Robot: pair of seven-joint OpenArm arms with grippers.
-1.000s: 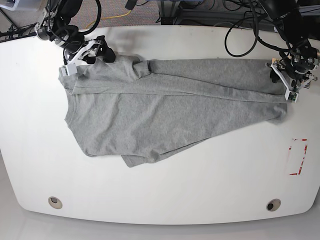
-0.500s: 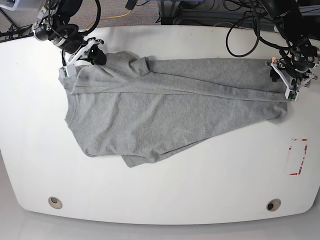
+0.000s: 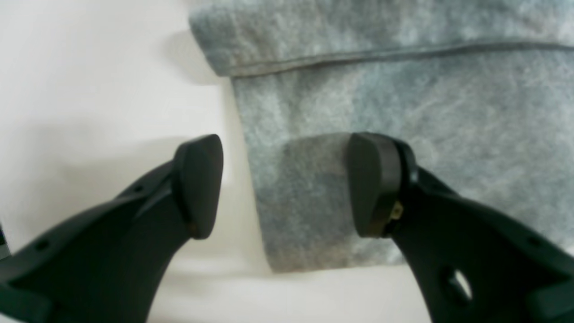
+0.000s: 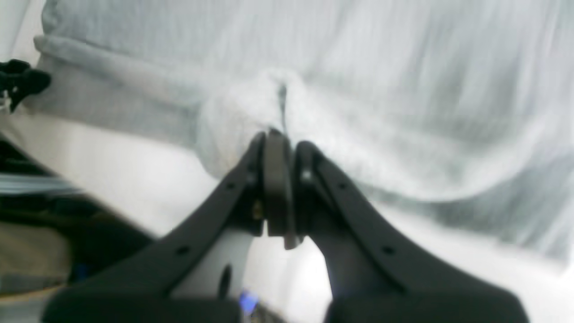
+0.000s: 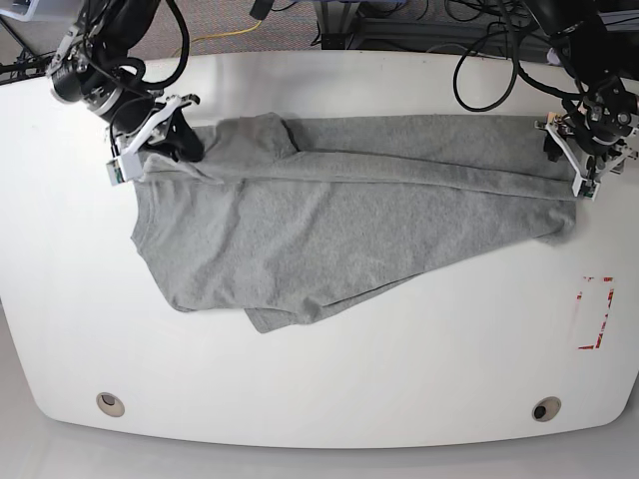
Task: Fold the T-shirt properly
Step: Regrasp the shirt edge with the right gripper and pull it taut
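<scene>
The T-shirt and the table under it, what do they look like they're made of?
T-shirt: soft knitted fabric, probably cotton jersey; mottled heather grey, matte, slightly fuzzy, with a stitched hem and limp folds. Table: smooth, hard white top, faintly glossy; possibly laminate or painted board, not certain.

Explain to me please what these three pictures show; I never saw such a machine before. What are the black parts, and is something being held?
This is a robot with two arms working at a white table. One picture looks down from above; the other two come from small cameras on each wrist, looking along the black fingers of each tool. On the table lies a grey T-shirt, partly folded over itself. The right tool, seen at the top left in the overhead view, is shut on a bunched edge of the T-shirt. The left tool, at the far right in the overhead view, is open: one finger sits over the cloth's corner, the other over bare table, so it holds nothing. A small red-and-white mark is on the table nearby.
</scene>
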